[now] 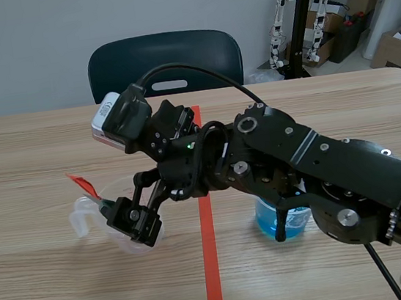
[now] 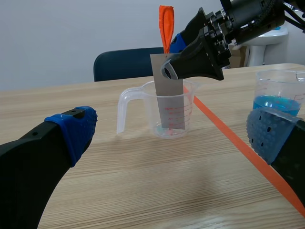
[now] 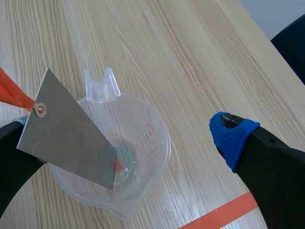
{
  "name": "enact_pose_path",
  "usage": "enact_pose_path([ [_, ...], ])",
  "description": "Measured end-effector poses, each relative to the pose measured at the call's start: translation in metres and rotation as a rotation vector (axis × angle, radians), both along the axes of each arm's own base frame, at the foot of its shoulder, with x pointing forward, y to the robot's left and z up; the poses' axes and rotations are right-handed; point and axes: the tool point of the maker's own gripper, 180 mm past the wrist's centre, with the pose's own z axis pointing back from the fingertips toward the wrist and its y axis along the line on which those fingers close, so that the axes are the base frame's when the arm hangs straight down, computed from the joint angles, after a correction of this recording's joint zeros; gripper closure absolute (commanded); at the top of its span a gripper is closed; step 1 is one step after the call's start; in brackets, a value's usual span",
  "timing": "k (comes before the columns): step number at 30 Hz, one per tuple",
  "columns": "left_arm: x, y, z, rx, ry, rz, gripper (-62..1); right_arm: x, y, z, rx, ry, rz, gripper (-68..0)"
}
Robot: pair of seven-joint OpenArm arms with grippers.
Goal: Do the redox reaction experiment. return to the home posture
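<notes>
A clear measuring cup (image 1: 83, 213) stands left of the tape line. A grey metal plate (image 3: 71, 133) with an orange-red ribbon (image 3: 12, 95) leans inside the cup (image 3: 155, 143), its lower corner on the bottom. My right gripper (image 1: 132, 222), reaching across from the right, hovers over the cup, and its fingers stand wide apart, so it is open (image 3: 126, 138). One finger lies against the plate's upper edge. The left wrist view shows the plate (image 2: 169, 90) nearly upright in the cup (image 2: 131, 98). My left gripper (image 2: 171, 131) is open and raised, well short of the cup.
A beaker with blue liquid (image 1: 284, 220) stands right of the orange tape line (image 1: 211, 267), under the right arm; it also appears ahead of my left gripper as the beaker (image 2: 279, 95). A dark chair (image 1: 163, 59) sits behind the table's far edge.
</notes>
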Motion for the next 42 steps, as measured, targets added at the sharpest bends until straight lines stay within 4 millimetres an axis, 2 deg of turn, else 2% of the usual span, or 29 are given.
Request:
enact_pose_path([
  [7, 0.001, 0.007, 0.000, 0.008, 0.001, -0.032, -62.3, 0.000, -0.001, -0.001, -0.006, 0.006, -0.003, -63.0],
  [10, 0.009, 0.011, 0.003, 0.021, -0.021, -0.056, -62.3, -0.003, 0.003, 0.008, 0.014, 0.018, 0.003, -63.0],
  [12, 0.017, 0.014, 0.005, 0.036, -0.045, -0.070, -62.3, -0.008, 0.008, 0.024, 0.047, 0.009, 0.038, -63.0],
  [16, 0.029, 0.020, 0.010, 0.063, -0.084, -0.094, -62.3, -0.010, 0.013, 0.071, 0.141, -0.031, 0.046, -63.0],
  [20, 0.040, 0.021, 0.014, 0.067, -0.119, -0.095, -62.3, -0.015, 0.007, 0.110, 0.213, -0.061, 0.054, -63.0],
  [23, 0.047, 0.021, 0.016, 0.068, -0.143, -0.093, -62.3, -0.020, -0.002, 0.129, 0.238, -0.087, 0.066, -63.0],
  [28, 0.053, 0.020, 0.019, 0.021, -0.148, -0.110, -62.3, -0.024, -0.022, 0.147, 0.261, -0.095, 0.070, -63.0],
  [35, 0.063, 0.020, 0.022, 0.000, -0.164, -0.120, -62.3, -0.005, -0.063, 0.156, 0.224, -0.133, -0.004, -63.0],
  [38, 0.079, 0.019, 0.010, 0.032, -0.092, -0.114, -62.3, 0.005, -0.080, 0.159, 0.213, -0.142, -0.043, -63.0],
  [42, 0.100, 0.013, 0.006, 0.076, -0.031, -0.118, -62.3, 0.016, -0.104, 0.160, 0.184, -0.145, -0.092, -63.0],
])
